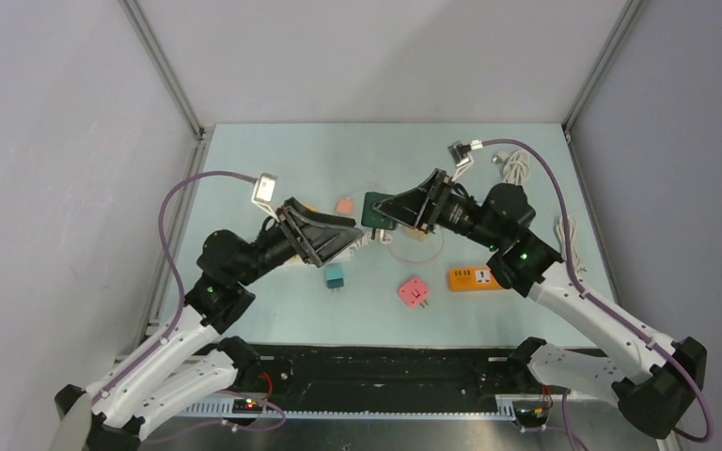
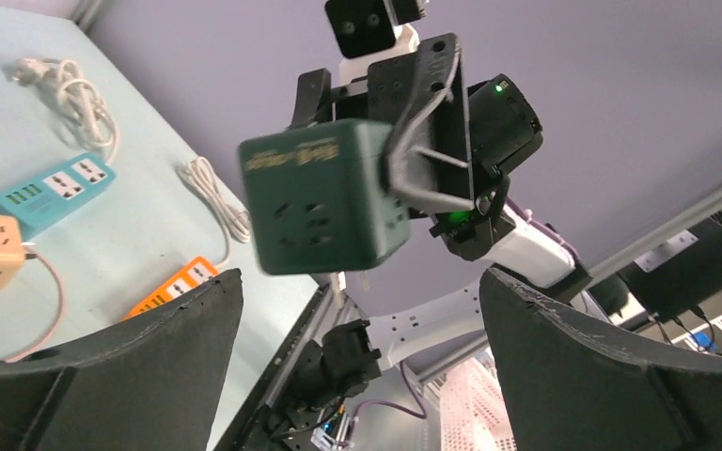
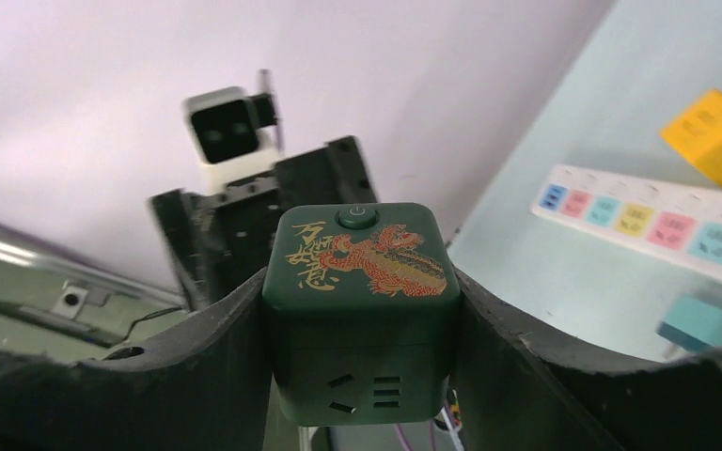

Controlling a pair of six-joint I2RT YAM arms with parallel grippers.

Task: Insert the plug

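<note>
Pincers meet in the air over the pale green table top [image 1: 273,315]. The right gripper [image 3: 362,282] squeezes a dark green plastic cube socket with a gold and red dragon on top [image 3: 362,324]. One black finger presses on each side, snug against it. It holds the cube up off the table and shows a face with holes to the other arm, I think so that the left gripper can take the cube over.

The left gripper [image 2: 357,282] is spread wide and holds nothing. It sits just beside the cube and points at it.

No plug is in the cube, and I cannot tell which plug is meant. A small teal plastic plug [image 1: 335,276] lies on the table near the cube, on the side by the arm bases. A pink square plug [image 1: 415,292] lies a bit further that way. A flat orange power strip [image 1: 475,278] rests beside the pink one, under the right arm. The left gripper probably has to take the cube from the right one first.
</note>
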